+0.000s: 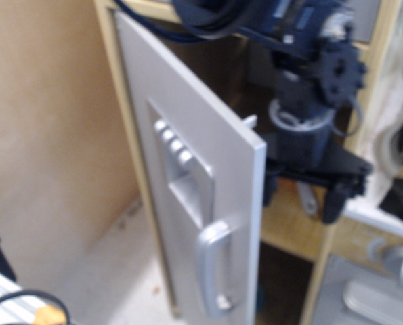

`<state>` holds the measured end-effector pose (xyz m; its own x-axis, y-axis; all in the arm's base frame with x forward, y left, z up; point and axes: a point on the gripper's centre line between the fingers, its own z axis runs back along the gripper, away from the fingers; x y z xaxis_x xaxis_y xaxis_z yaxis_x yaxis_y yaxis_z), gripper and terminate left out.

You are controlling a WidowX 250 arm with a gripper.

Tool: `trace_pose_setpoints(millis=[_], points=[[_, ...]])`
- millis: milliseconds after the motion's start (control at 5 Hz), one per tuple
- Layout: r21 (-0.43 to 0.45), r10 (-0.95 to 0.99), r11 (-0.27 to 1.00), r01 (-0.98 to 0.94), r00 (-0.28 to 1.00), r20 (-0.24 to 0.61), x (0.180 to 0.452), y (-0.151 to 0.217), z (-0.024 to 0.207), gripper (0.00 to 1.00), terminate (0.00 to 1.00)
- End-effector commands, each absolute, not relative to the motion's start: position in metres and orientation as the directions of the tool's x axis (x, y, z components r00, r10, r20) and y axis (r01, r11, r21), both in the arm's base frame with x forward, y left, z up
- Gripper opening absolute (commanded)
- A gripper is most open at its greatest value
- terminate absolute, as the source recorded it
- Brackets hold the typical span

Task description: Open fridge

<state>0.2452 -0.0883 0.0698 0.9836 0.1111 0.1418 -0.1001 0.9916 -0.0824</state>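
The fridge (187, 115) fills the middle of the view, a light wood cabinet whose silver-grey door stands swung open toward me. The door carries the four-button dispenser recess (185, 177) and a curved silver handle (212, 272) low on its free edge. My black gripper (303, 196) hangs in the opening just right of the door's free edge, above the wooden shelf (287, 227). Its two fingers point down, spread apart and empty. One fingertip (271, 193) is close to the door edge; I cannot tell if it touches.
A grey pan handle (307, 199) lies on the shelf between the fingers; the pan itself is hidden behind the gripper. A small silver oven door (377, 298) sits at lower right. A plywood wall (45, 135) stands at left. The frame is blurred.
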Motion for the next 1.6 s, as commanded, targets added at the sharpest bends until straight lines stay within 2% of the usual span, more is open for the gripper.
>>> trace_pose_setpoints(millis=[0, 400, 600, 1000, 1200, 1400], points=[[-0.081, 0.076, 0.995, -0.065, 0.988, 0.137, 0.238, -0.061, 0.086, 1.00, 0.00], [-0.030, 0.060, 0.998, -0.056, 0.986, 0.154, 0.237, -0.014, 0.093, 1.00, 0.00], [-0.031, 0.072, 0.997, -0.068, 0.983, 0.168, 0.230, 0.006, 0.093, 1.00, 0.00], [-0.024, 0.078, 0.997, -0.074, 0.978, 0.195, 0.214, 0.037, 0.090, 1.00, 0.00], [-0.013, 0.076, 0.997, -0.075, 0.983, 0.168, 0.212, 0.050, 0.091, 1.00, 0.00], [0.008, 0.066, 0.998, -0.069, 0.980, 0.188, 0.211, 0.057, 0.095, 1.00, 0.00]])
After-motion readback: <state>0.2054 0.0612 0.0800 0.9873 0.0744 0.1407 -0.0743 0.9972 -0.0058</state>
